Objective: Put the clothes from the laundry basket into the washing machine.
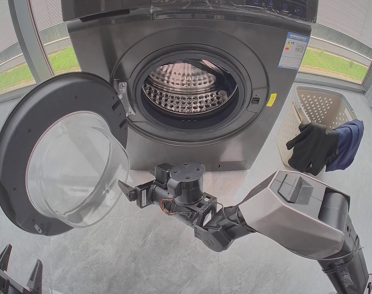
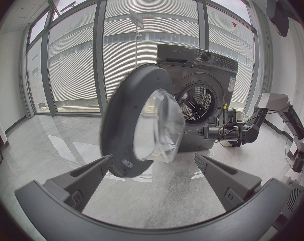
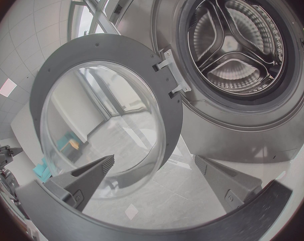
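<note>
The clothes [image 1: 321, 143], black and blue, are hanging over the basket [image 1: 321, 103] rim on the floor at the washer's [image 1: 92, 58] right, well apart from the right gripper [image 3: 152, 158]; its fingers are gaping wide and empty just beside the open door [image 1: 59, 156]; the left gripper [image 2: 152, 156] is hovering farther back, fingers likewise spread wide, facing the door.

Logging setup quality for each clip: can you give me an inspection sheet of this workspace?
Surface: glossy grey floor.
Job's things: washing machine with door swung open, no clothes seen in the drum; black garment and blue garment draped over the laundry basket rim.
Clutter: nothing seen.
Grippers: right gripper open, near the door's edge; left gripper open, low at the robot's left.
Cables: orange wire at the right wrist.
Surroundings: tall windows, grass outside.
</note>
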